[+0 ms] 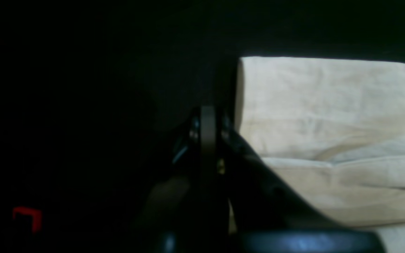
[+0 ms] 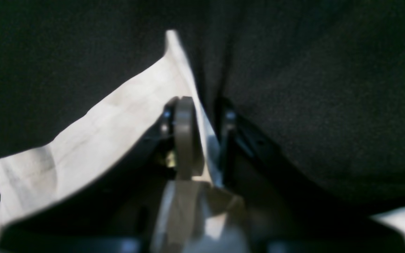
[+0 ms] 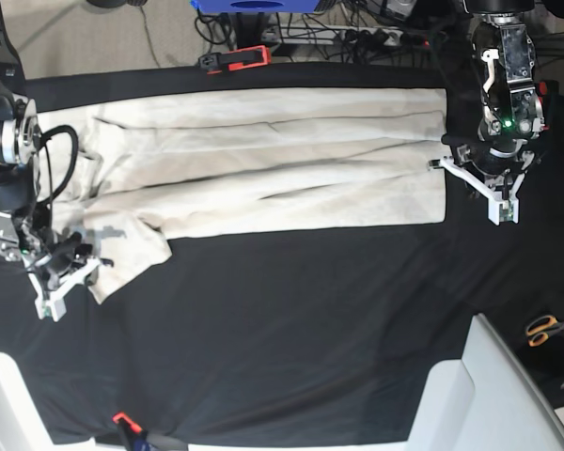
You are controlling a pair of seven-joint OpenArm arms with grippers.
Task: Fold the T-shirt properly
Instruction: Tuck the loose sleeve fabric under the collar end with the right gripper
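The right gripper [image 2: 202, 140] pinches a sleeve of the T-shirt [image 3: 263, 160]; the left gripper [image 3: 479, 183], jaws together and empty, sits beside the hem. Next: carry the sleeve inward

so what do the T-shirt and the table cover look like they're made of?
T-shirt: looks like soft cotton-type knit, cream, matte; it wrinkles and drapes limply where the right gripper pinches its sleeve edge. Table cover: black woven cloth, matte and non-reflective, clipped at its edges; exact fibre unclear.
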